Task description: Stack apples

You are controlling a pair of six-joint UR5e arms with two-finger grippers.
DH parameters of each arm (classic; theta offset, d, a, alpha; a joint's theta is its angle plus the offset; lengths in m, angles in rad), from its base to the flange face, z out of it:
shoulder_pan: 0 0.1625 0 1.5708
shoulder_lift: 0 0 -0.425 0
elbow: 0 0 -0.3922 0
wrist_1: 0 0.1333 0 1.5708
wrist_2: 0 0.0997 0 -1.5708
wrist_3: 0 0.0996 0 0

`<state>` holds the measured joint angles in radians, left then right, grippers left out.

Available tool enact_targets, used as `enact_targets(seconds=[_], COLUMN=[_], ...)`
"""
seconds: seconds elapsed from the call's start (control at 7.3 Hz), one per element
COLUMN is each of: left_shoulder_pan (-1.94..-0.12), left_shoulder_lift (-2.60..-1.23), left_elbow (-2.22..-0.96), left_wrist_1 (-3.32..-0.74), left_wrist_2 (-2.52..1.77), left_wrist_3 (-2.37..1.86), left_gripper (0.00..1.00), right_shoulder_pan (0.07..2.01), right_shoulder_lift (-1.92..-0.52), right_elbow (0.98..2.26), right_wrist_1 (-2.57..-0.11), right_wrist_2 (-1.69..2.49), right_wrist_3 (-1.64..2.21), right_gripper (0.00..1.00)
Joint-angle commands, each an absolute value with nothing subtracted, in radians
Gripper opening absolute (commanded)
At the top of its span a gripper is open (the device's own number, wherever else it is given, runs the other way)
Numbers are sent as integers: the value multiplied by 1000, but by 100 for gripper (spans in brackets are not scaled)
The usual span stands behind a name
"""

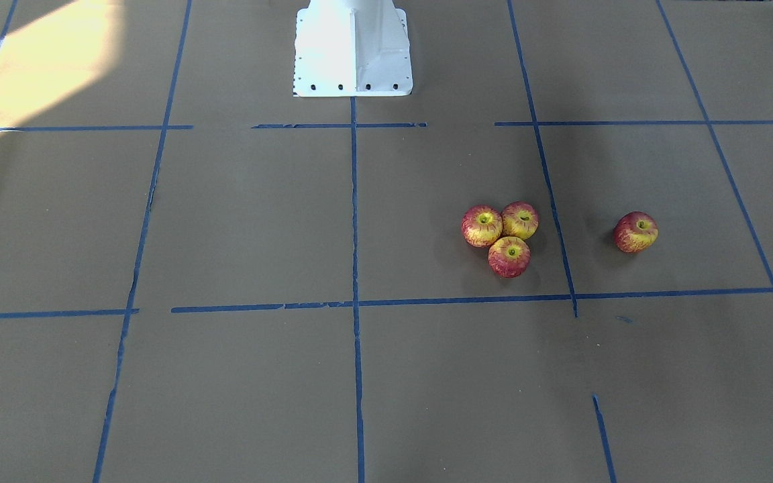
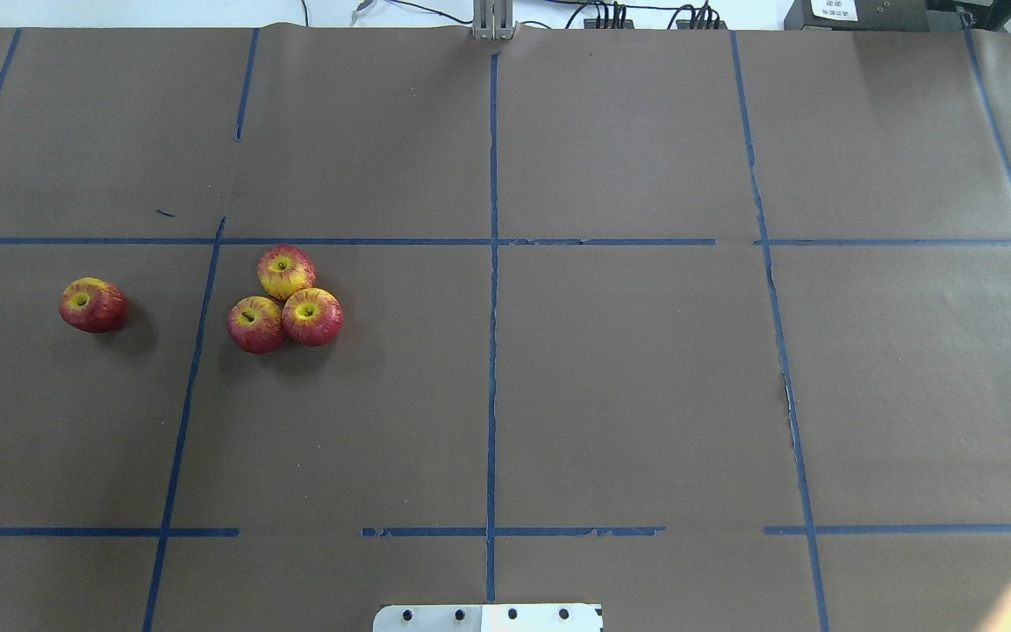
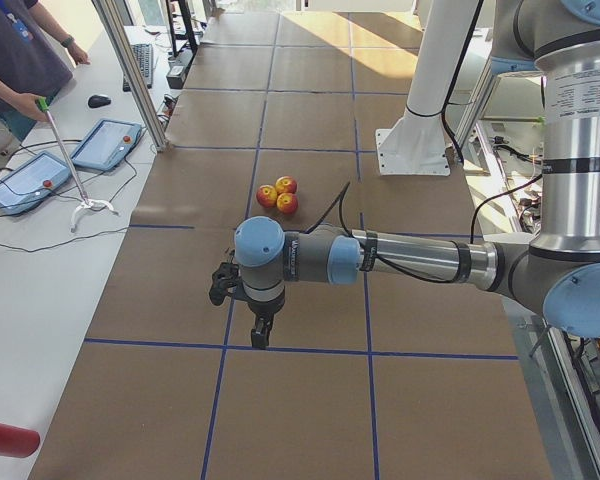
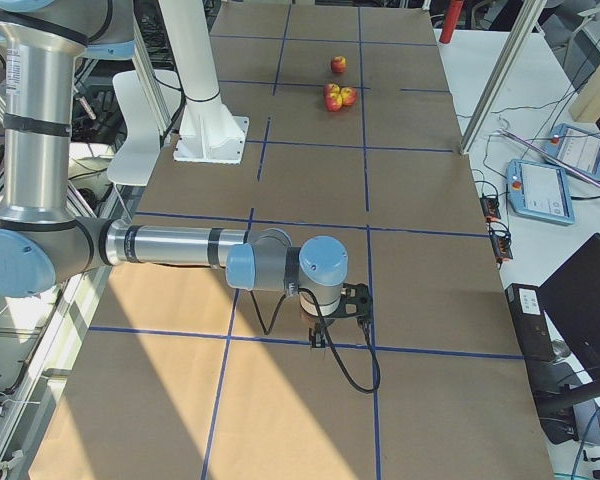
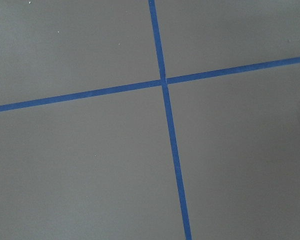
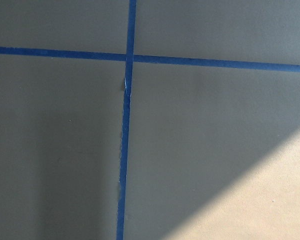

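Left of centre in the overhead view, three apples in a tight triangle on the brown paper-covered table [image 2: 646,395], each touching the other two: top apple [image 2: 286,272], lower-left apple [image 2: 256,325], lower-right apple [image 2: 312,317]; all resting on the paper, yellow-green dimples up, none on top of another. Further left, across a blue tape line [image 2: 198,351] and well apart from the trio, a lone apple [image 2: 93,305], tilted a little, dimple toward the frame's left. In the front-facing view, the same trio right of centre, the single one further right still. Near the middle of the left side view, the left gripper [image 3: 261,335] at the end of the near arm, pointing down over a tape crossing; fingers too small and dark to tell whether spread or pressed together. Below centre in the right side view, the right gripper [image 4: 320,338], likewise hanging over a tape line; finger state impossible to tell. Both well apart from the fruit. Paper and crossing tape in both wrist views; white robot base [image 2: 488,617] at the overhead view's bottom edge.
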<state>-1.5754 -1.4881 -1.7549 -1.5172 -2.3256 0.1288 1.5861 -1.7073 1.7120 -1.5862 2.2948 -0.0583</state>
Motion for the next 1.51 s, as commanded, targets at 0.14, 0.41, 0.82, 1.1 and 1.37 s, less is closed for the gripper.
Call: enact_targets(seconds=[0.14, 0.41, 0.82, 1.1, 1.37], left_shoulder_pan=[-1575, -1575, -1527, -1323, -1142], left_shoulder_lift=[-1488, -1489, -1512, -1519, -1526], left_elbow=[-1756, -1773, -1816, -1827, -1812], left_wrist_1=[-1517, -1517, -1606, -1827, -2013], left_wrist_2=[-2326, -2325, -2326, -2309, -2240], left_wrist_3=[127, 127, 50, -309, -597], left_gripper=[100, 100, 100, 100, 100], right_shoulder_pan=[1586, 1586, 1586, 1586, 1586], right_shoulder_lift=[-1707, -1707, -1707, -1707, -1707], right_elbow=[1712, 1712, 1712, 1712, 1712], right_wrist_1=[-1586, -1586, -1586, -1586, -1586], right_wrist_2=[2295, 2295, 2295, 2295, 2295], right_wrist_3=[-58, -58, -58, -58, -58], right_gripper=[100, 100, 100, 100, 100])
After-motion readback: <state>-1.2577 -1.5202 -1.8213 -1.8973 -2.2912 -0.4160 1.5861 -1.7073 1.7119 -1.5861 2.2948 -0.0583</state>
